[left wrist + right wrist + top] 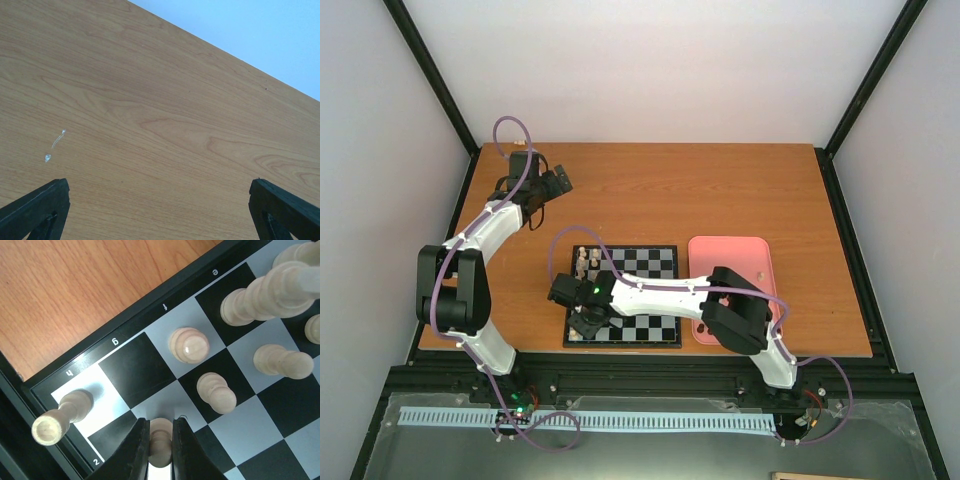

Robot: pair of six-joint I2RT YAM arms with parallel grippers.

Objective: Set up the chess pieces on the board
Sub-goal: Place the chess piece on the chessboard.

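The board (655, 262) lies at the table's middle, and its corner with black and grey squares (135, 367) fills the right wrist view. Over the board's near left part, my right gripper (582, 318) (160, 440) is shut on a cream chess piece (161, 442), which sits upright between the two black fingers above a light square. Several other cream chess pieces stand on squares nearby: one in the corner (62, 416), one by the edge (189, 345), one beside it (216, 392). At the far left of the table my left gripper (548, 185) (159, 210) hangs open over bare wood.
A pink tray (732, 285) lies right of the board, partly under my right arm. More cream pieces (584, 262) stand at the board's far left corner. Black frame rails run along the table's sides.
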